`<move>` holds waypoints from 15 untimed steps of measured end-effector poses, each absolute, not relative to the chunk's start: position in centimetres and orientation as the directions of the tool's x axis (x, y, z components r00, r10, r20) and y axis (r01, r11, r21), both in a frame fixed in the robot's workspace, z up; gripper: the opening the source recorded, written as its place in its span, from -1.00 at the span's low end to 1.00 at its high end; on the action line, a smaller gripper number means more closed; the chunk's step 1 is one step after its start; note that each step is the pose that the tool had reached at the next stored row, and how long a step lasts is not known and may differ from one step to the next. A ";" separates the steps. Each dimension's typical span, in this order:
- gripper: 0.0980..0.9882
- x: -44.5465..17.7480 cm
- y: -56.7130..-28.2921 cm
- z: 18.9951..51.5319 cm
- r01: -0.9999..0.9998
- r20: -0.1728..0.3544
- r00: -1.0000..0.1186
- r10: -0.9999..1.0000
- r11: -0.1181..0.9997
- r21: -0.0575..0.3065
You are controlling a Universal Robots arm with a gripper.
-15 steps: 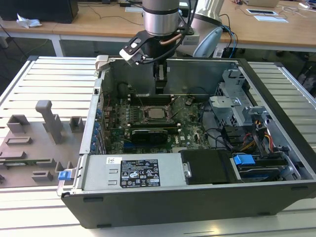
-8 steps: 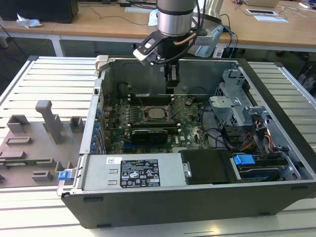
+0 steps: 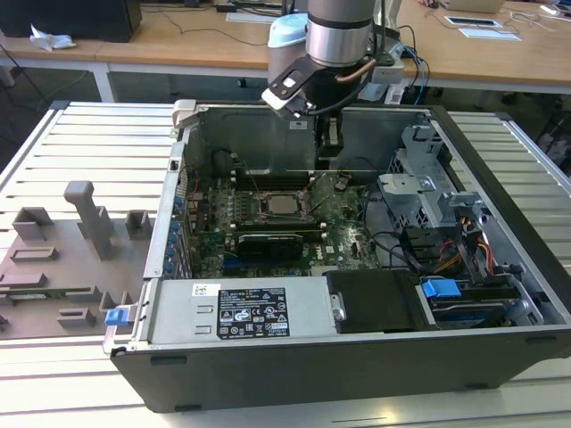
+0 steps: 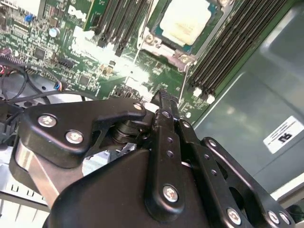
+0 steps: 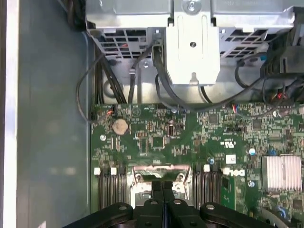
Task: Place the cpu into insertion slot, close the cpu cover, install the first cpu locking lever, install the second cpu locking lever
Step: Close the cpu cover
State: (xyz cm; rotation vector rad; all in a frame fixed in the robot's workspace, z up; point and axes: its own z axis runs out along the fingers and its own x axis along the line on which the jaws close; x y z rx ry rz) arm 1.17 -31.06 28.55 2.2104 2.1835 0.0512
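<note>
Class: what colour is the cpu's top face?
The cpu is pale silver-grey on top, clearest in the second wrist view.

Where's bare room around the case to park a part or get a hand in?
Free: slatted table behind the grey fixture, and at the exterior view's right of the case. Crowded: drive cage and cables; end effector over the motherboard.

1. We see a silver-grey, cylindrical arm [image 3: 339,31] ending in a black wrist mount [image 3: 290,89] with white patches.
2. A thin dark cable [image 3: 355,76] loops beside that mount.
3. In the second wrist view our gripper [image 4: 164,99] is matte black, built of flat linkage bars with rounded ends.
4. Shiny silver screws [image 4: 171,192] with recessed heads dot its joints.
</note>
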 end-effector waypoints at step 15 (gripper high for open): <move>-0.98 5.8 -30.7 26.6 0.999 -0.002 0.012 1.000 -0.012 0.036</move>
